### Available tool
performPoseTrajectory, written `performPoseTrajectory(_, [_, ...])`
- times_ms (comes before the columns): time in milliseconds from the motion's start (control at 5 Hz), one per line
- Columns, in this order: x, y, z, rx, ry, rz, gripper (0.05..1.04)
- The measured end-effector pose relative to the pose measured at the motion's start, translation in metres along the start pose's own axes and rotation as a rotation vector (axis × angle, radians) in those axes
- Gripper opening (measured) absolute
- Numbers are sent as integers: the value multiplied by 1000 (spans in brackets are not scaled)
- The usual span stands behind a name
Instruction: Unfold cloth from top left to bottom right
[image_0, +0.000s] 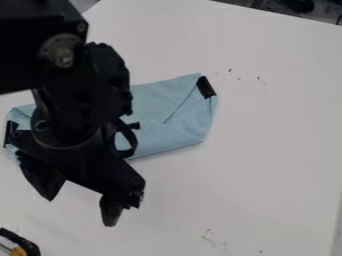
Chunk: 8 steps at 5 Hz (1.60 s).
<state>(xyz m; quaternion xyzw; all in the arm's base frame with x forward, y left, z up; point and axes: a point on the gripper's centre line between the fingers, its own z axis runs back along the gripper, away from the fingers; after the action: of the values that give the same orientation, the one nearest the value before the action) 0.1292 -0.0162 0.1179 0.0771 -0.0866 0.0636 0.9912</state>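
Observation:
My black gripper (80, 212) hangs over the lower left part of the table, its two fingers spread wide apart with nothing visible between them. Behind and partly under the arm lies the light blue cloth (182, 127), folded over itself, with a diagonal fold line on its right part. A black clip or patch sits on the cloth's upper right corner, and another dark piece is at its left edge. The arm hides the cloth's middle left portion.
The white table (267, 150) carries small dark specks at the upper right and faint reddish marks near the bottom. A black and orange object (21, 246) lies at the lower left corner. Dark items stand beyond the table's far edge.

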Motion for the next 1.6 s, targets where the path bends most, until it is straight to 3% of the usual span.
performPoseTrajectory(200, [0, 0, -1, 3, 0, -4, 1001])
performPoseTrajectory(400, [21, -2, -5, 38, -26, -45, 1001])
performPoseTrajectory(600, [55, -5, -15, -7, -71, -110, 1001])
performPoseTrajectory(800, [102, -5, -39, -55, -99, -119, 1001])
performPoseTrajectory(1000, [137, 1, -62, -54, -143, -145, 1001])
performPoseTrajectory(1200, [158, 13, -82, -26, -157, -156, 1001])
performPoseTrajectory(1600, [163, 35, -99, 30, -159, -144, 1001])
